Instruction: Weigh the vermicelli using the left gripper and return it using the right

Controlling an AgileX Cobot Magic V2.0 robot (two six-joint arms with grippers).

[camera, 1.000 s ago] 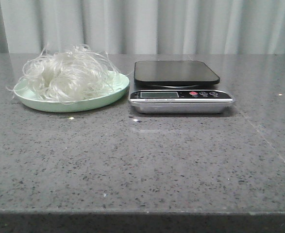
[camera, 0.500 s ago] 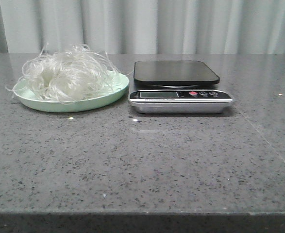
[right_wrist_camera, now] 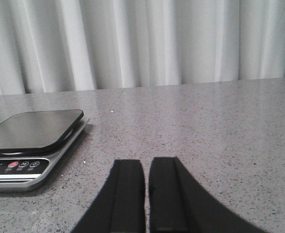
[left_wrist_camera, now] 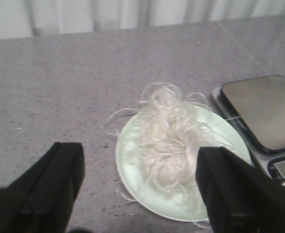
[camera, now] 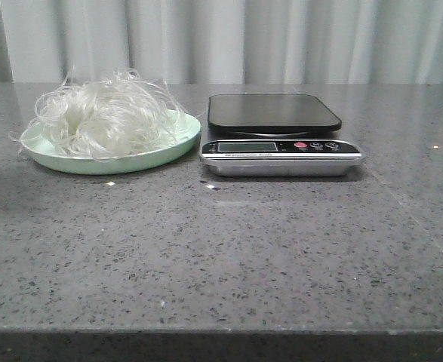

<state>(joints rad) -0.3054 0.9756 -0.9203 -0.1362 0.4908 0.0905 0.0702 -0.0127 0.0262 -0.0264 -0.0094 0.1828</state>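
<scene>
One speckled grey stone table (camera: pixel 229 249), pale pleated curtain (camera: pixel 281 38) behind

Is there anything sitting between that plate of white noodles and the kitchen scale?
Nothing. In the front view the pale green plate under the vermicelli nearly reaches the kitchen scale, with only a thin strip of bare grey table between; the left wrist view agrees.

Grey speckled table (camera: pixel 221 256), pale green plate (camera: pixel 161 156), kitchen scale (camera: pixel 281 157)
</scene>
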